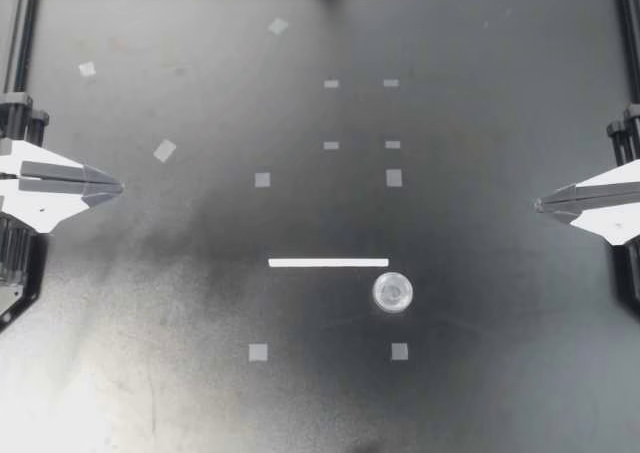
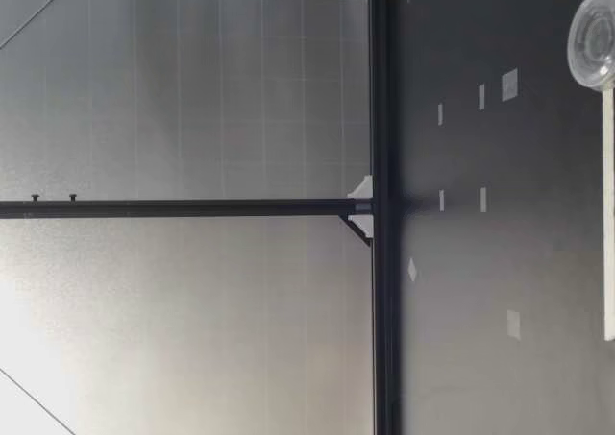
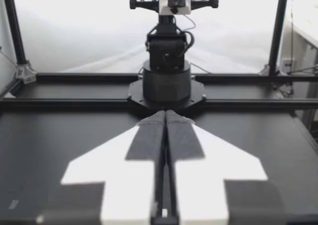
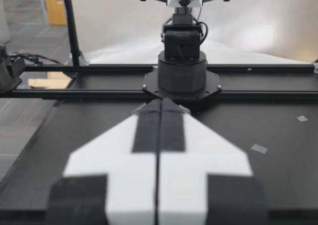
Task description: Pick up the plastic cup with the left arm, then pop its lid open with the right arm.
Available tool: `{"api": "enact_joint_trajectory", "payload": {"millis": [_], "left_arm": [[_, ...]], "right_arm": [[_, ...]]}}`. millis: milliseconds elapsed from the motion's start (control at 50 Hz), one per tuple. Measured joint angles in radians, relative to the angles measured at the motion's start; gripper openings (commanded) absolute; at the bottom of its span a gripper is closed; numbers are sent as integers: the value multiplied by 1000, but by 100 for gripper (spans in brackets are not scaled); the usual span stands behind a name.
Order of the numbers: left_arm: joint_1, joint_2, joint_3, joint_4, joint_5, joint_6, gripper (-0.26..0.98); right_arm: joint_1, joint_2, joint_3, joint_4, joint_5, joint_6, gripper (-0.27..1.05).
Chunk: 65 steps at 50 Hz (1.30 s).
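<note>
Top view shows my left gripper [image 1: 118, 186] and my right gripper [image 1: 540, 204] at the two sides of the table [image 1: 200, 393]. Each has its fingers pressed together and holds nothing. The little clear cup [image 1: 393, 292] sits well ahead of my right gripper and off to one side. It is closer to that gripper than to my left one. It stands just beside one end of a white strip [image 1: 328, 262]. I think both arms are slowly starting to move. To take the cup, a gripper would need to spread its fingers first and go far across.
</note>
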<state>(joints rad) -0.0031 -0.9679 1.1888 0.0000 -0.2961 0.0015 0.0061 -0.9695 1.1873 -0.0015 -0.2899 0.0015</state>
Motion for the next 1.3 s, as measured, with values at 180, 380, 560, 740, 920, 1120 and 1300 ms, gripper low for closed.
{"api": "enact_joint_trajectory", "payload": {"millis": [180, 380, 560, 740, 920, 1120, 1300], "left_arm": [[-8, -18, 67, 0, -75, -2, -5], [-9, 8, 94, -2, -107, -14, -5], [-9, 94, 57, -2, -107, -14, -5], [-11, 256, 6, -2, -120, -17, -3], [-11, 448, -43, -2, -201, -15, 5], [-17, 689, -107, 0, -308, -35, 22], [-48, 865, -176, 2, -367, -37, 45]], "right_arm": [[2, 8, 23, 2, 0, 34, -7], [0, 20, 40, 6, 18, 141, -7], [0, 52, -46, 5, 256, 164, -7], [0, 135, -160, 2, 451, 163, -7], [14, 229, -173, 3, 466, 163, -7], [64, 341, -173, 8, 425, 169, -7], [72, 448, -175, 32, 400, 172, -7]]}}
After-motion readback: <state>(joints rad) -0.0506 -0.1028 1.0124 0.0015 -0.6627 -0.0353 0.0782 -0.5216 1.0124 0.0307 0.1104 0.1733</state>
